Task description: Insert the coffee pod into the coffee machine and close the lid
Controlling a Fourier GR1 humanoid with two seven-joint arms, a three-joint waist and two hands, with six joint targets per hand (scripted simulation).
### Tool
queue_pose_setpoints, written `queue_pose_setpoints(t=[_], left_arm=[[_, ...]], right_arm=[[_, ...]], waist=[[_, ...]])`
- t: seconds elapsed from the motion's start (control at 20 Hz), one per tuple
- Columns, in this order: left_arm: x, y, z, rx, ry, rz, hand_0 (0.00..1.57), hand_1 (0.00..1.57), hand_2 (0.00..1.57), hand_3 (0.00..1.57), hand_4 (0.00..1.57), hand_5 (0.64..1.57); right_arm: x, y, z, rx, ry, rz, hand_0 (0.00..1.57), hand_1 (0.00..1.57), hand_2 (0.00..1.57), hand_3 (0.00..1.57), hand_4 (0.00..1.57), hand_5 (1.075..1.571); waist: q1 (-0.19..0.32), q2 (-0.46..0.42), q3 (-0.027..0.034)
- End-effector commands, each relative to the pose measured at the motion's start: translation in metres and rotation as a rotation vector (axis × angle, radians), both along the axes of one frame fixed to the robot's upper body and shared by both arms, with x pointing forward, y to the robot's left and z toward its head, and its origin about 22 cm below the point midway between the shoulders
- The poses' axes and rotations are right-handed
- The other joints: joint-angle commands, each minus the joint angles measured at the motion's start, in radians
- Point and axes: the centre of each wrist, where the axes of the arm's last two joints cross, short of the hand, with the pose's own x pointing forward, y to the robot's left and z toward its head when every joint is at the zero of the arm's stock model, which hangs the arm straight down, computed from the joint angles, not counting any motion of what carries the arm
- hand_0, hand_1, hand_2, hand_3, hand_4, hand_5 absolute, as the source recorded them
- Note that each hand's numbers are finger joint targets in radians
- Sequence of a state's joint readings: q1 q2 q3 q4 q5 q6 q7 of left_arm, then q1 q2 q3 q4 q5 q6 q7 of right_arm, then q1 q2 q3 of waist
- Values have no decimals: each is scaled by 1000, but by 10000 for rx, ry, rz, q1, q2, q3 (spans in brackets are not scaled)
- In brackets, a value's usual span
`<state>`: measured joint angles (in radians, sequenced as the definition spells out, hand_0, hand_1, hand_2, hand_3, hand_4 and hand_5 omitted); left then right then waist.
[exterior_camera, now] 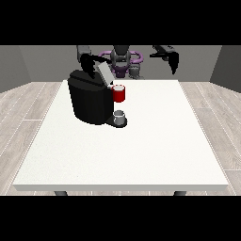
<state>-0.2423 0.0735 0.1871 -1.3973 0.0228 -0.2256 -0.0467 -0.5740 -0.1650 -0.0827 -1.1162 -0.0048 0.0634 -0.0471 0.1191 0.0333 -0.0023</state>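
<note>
The coffee pod [119, 93] sat in the coffee machine [91, 100], so the hand at the view's left [87, 65], finger state unclear, should push the raised lid [104, 73] over to the view's right, then down.

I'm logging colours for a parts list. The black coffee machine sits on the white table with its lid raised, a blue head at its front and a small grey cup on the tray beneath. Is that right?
Not quite: the head at the front of the coffee machine is red, not blue, as the front view shows. The rest holds: the machine is black, it sits on the white table, its lid is raised, and a small grey cup stands on the tray beneath.
</note>
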Motion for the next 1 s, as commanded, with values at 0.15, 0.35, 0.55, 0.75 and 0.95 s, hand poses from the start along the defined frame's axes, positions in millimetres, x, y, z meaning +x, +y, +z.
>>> queue_pose_setpoints(t=[0.15,0.35,0.55,0.75,0.95], left_arm=[[-6,-11,-3,177,23,-3,0,0,0,0,0,1571],[5,4,3,132,-447,95,0,0,0,0,0,1571],[8,10,-4,1,-123,617,0,0,0,0,0,1571],[7,14,1,224,-163,374,0,0,0,0,141,1571],[2,20,8,355,50,152,0,0,0,0,148,1571]], right_arm=[[13,6,4,20,176,-17,0,0,0,0,0,1571],[17,26,10,-353,-290,478,0,0,0,0,0,1571],[16,42,12,-205,-259,926,0,0,0,0,0,1571],[22,35,16,-504,-427,812,0,0,0,0,114,1571],[26,46,20,-982,-337,935,0,0,0,0,0,1571]], waist=[[197,231,24],[115,642,22],[-230,439,21],[-102,412,22],[345,85,23]])
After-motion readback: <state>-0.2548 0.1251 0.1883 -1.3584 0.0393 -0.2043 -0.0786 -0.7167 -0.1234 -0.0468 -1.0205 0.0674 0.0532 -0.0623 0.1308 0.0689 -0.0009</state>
